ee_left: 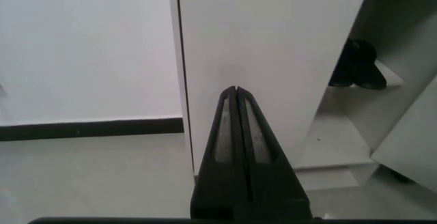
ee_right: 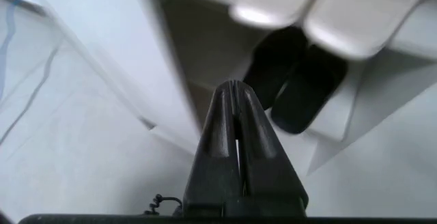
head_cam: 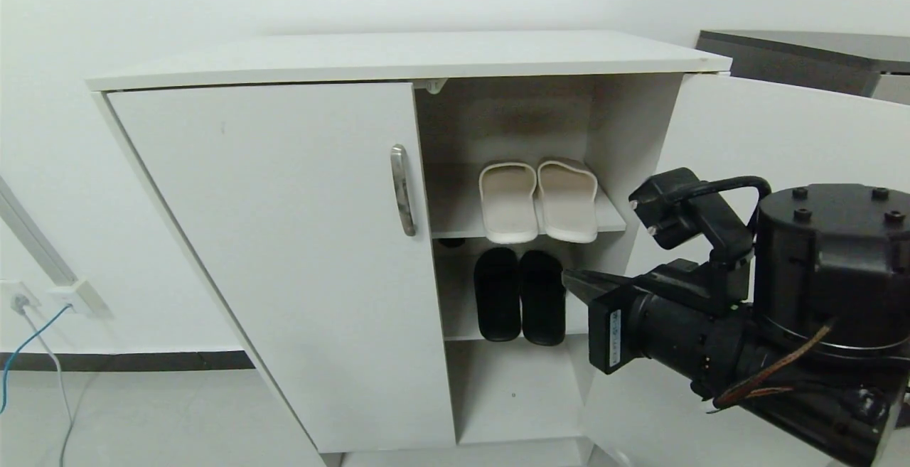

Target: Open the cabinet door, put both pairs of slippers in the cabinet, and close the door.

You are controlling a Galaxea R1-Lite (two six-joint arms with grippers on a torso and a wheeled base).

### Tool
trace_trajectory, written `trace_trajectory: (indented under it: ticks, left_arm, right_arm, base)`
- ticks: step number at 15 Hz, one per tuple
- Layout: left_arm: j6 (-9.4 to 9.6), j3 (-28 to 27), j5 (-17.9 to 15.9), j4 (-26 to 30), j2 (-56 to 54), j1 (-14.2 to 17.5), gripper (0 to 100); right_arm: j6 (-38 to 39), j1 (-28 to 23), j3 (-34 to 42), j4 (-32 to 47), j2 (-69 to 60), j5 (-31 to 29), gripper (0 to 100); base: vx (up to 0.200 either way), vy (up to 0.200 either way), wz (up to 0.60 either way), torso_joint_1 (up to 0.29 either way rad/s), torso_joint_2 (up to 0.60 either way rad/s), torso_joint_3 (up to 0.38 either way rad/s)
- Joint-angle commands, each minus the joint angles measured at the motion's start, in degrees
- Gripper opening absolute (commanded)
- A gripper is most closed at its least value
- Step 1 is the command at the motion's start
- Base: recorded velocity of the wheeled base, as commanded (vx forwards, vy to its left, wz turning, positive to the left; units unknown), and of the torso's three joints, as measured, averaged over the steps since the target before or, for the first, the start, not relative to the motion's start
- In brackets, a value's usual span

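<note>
**shelfwatcher:** ok, where are we with this one? Looks to me like the slipper part is done. The white slippers [head_cam: 538, 200] sit side by side on the upper shelf [head_cam: 455, 215], centre of the head view. The black slippers [head_cam: 519, 296] are on the lower shelf [head_cam: 458, 318] right under them. Both pairs are inside the cabinet [head_cam: 398, 55].

**armchair_ops:** yeah, I'd say only the closing is left. The right door [head_cam: 796, 133] is swung wide open at the right of the frame. The left door [head_cam: 284, 254] is shut, with nothing on its handle [head_cam: 402, 190].

**shelfwatcher:** and the grippers?

**armchair_ops:** the right gripper [head_cam: 569, 281] hangs in the lower right, tips at the edge of the opening, just beside the black pair and touching nothing. Its fingers [ee_right: 222, 121] are pressed together with nothing between them. The left gripper [ee_left: 236, 101] is pressed together too, empty, facing the closed left door.

**shelfwatcher:** so next move?

**armchair_ops:** my guess: the right arm backs out of the opening, gets round to the outer face of the open door and pushes it closed. It has to clear the doorway first, or the door swings into the arm.
</note>
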Motion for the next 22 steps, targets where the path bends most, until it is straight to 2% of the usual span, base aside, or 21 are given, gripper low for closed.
trace_trajectory:
  ticks: [1,7,22]
  left_arm:
    - [-0.13,0.0,0.0,0.0,0.0,0.0,0]
    - [-0.22,0.0,0.0,0.0,0.0,0.0,0]
    - [-0.22,0.0,0.0,0.0,0.0,0.0,0]
  right_arm:
    - [-0.1,0.0,0.7,0.1,0.6,-0.1,0]
    - [0.0,-0.2,1.6,-0.1,1.8,0.1,0]
    - [-1.2,-0.6,2.3,-0.1,2.5,-0.1,0]
  base:
    - [-0.200,0.000,0.00,-0.007,0.00,-0.002]
    - [-0.200,0.000,0.00,0.001,0.00,0.006]
    - [0.000,0.000,0.00,0.000,0.00,0.000]
